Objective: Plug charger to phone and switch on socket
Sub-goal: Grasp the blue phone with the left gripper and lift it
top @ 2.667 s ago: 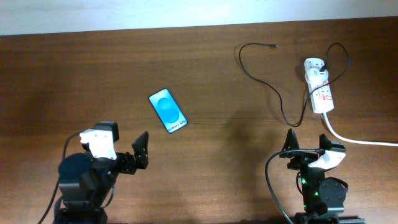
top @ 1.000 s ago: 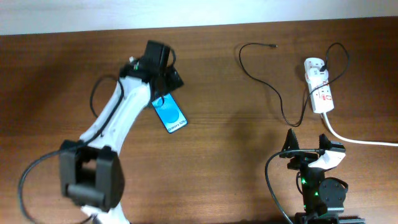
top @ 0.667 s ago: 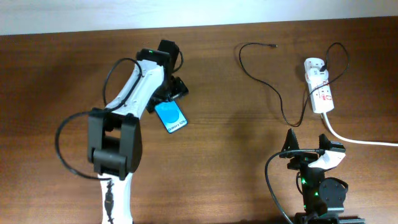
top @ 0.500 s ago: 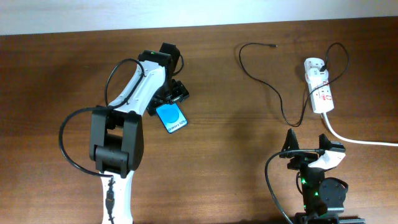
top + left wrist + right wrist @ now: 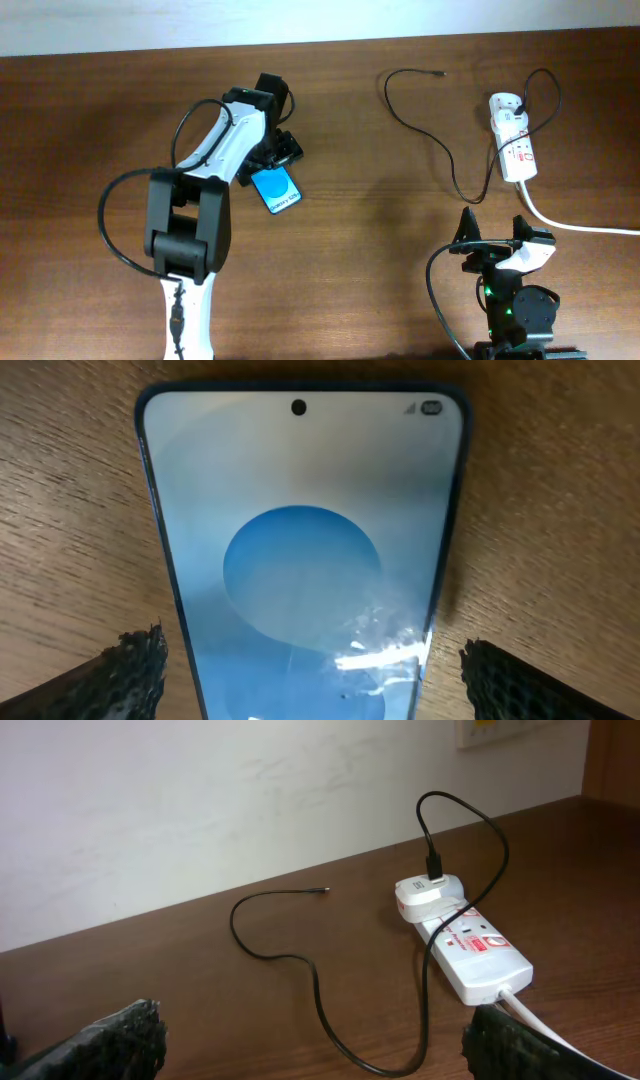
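The phone [image 5: 275, 186], blue screen up, lies on the wooden table left of centre. My left gripper [image 5: 272, 153] is open, low over the phone's far end, a finger on each side; the left wrist view shows the phone [image 5: 305, 550] between the spread fingertips [image 5: 310, 670]. The charger [image 5: 425, 135] is a thin black cable looping from the socket, its free plug tip [image 5: 441, 74] at the far middle. The socket [image 5: 512, 138] is a white strip at the right; it also shows in the right wrist view [image 5: 465, 948]. My right gripper [image 5: 492, 238] is open and empty at the front right.
A thick white lead [image 5: 570, 224] runs from the socket off the right edge. A pale wall [image 5: 250, 790] stands behind the table's far edge. The left arm [image 5: 205, 170] stretches from the front left toward the phone.
My left arm has swung from its rest pose at the front left out to the phone and settled over its far end with fingers spread. The right arm has not moved.
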Tool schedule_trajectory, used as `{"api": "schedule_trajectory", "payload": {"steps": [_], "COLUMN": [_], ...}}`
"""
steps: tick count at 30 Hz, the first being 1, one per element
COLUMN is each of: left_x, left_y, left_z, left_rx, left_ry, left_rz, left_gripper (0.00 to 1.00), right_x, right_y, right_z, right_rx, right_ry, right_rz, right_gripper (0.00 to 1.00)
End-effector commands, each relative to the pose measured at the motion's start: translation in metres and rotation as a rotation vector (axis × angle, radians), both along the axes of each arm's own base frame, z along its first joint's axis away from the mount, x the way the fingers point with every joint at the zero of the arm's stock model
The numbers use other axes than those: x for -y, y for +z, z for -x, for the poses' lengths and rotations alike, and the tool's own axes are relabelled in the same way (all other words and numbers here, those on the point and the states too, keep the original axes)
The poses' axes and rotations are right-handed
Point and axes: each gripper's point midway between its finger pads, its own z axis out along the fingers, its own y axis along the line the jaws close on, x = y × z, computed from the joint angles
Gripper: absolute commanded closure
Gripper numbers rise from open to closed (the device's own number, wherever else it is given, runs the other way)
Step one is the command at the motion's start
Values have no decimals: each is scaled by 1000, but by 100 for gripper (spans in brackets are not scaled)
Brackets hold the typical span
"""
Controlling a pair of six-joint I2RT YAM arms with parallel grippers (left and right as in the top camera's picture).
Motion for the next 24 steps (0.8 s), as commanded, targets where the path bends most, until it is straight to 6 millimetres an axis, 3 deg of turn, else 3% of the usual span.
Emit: {"api": "schedule_trajectory", "payload": {"steps": [1, 9, 12, 24], "left_x": [-9, -16, -8, -8], "left_y": [-19, -38, -43, -53], "left_z": [9, 26, 36, 39], "left_rx": [-60, -118, -154, -154], "left_ry": [-6, -2, 3, 54], "left_rz": [-34, -64, -14, -10], "left_gripper": [1, 1, 1, 1], "right_x": [-2, -2, -2, -2], "right_y": [-3, -3, -3, -3], "right_z": [0, 0, 0, 0], "right_rx": [-6, -6, -6, -6], "right_ry": [7, 7, 7, 7], "right_rz": [3, 3, 3, 3], "right_gripper": [2, 2, 2, 2]}}
